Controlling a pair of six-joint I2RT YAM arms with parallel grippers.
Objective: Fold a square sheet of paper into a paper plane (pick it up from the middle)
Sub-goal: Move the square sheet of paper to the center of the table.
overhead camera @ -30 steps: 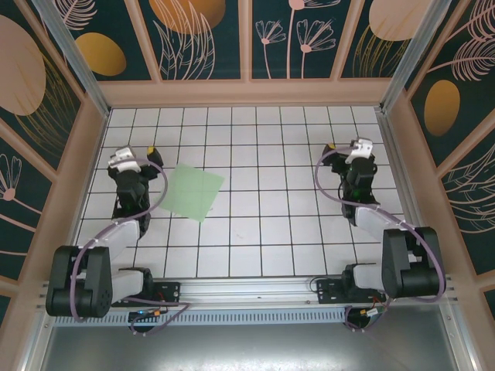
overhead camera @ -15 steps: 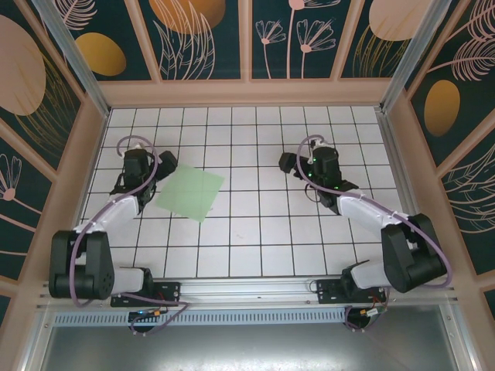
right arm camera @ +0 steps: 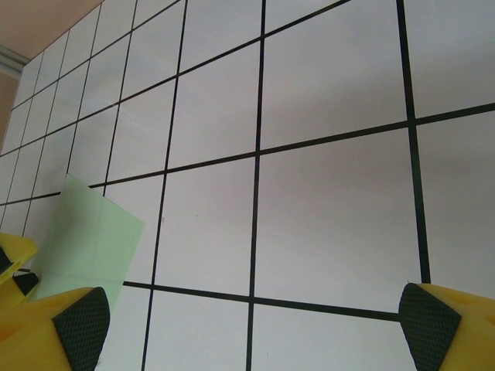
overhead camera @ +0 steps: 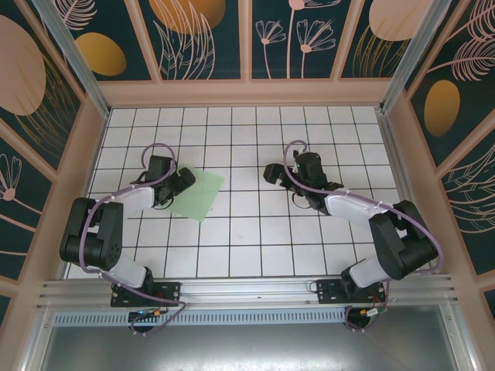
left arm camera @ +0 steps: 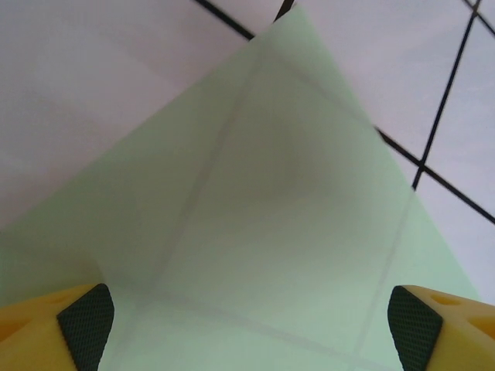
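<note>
As the sheet lies flat and unfolded, I judge that the task is at its very beginning, and the step in hand is the first pick-up from the middle. Seen from above, the left gripper [overhead camera: 182, 182] hangs low over the 9 o'clock part of the square sheet of paper [overhead camera: 204, 196]. Its jaws are spread wide and nothing is between them. In the left wrist view its black pads [left arm camera: 87, 325] stand one at each side, with the pale green paper below them. I cannot tell if they touch it. The sheet rests on the white tiled table [overhead camera: 255, 239], at about 9 o'clock from the table's centre, turned so that one corner points to 6 o'clock. Faint lines cross it, perhaps the grid lines showing through or light creases; I cannot say which. The right gripper [overhead camera: 269, 171] is apart from the sheet, between 2 and 3 o'clock from it. It is also fully open and empty, with its fingers pointing toward the paper. To do this step well, the left gripper should probably go a little more toward 3 o'clock, so that the pads come down on both sides of the middle and not near the edge. Thin paper on a smooth table gives no edge to catch, so the pads must press lightly and close slowly until a small ridge rises between them. With too much pressure the sheet may slide or wrinkle.
</note>
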